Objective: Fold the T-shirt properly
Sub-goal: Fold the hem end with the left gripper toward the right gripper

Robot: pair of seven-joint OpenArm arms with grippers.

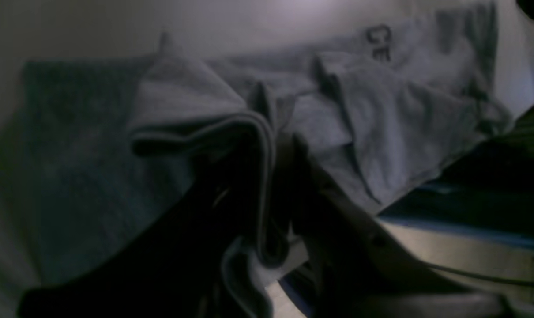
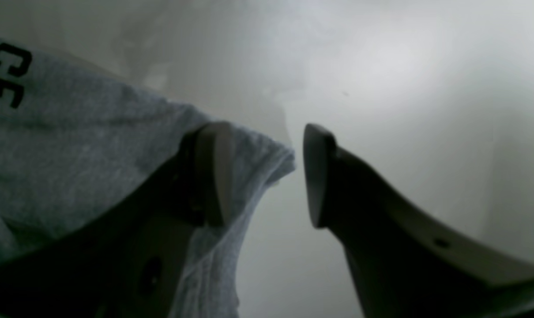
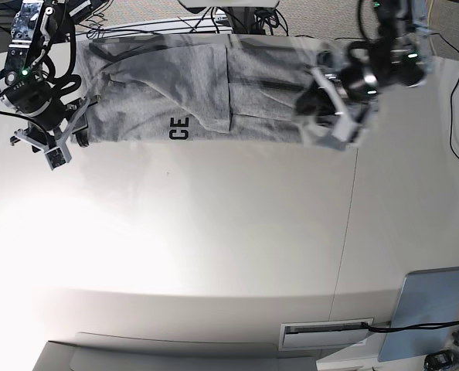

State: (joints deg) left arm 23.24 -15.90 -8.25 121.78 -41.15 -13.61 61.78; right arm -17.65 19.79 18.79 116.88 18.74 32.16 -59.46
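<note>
Two grippers sit at opposite ends of the T-shirt [image 3: 191, 100], which lies as a long folded band across the far side of the white table [image 3: 214, 232]. The left gripper [image 1: 276, 176] is clamped on a bunched fold of grey cloth, the fabric pinched between its dark fingers; in the base view it shows as a blurred shape at the band's end on that view's right. The right gripper [image 2: 265, 176] stands with its jaws apart, one fingertip [image 2: 214, 172] above the shirt's corner, the other over bare table. Black letters "CE" [image 3: 180, 129] show on the band's near edge. A grey panel [image 3: 426, 309] lies at the table's near corner.
</note>
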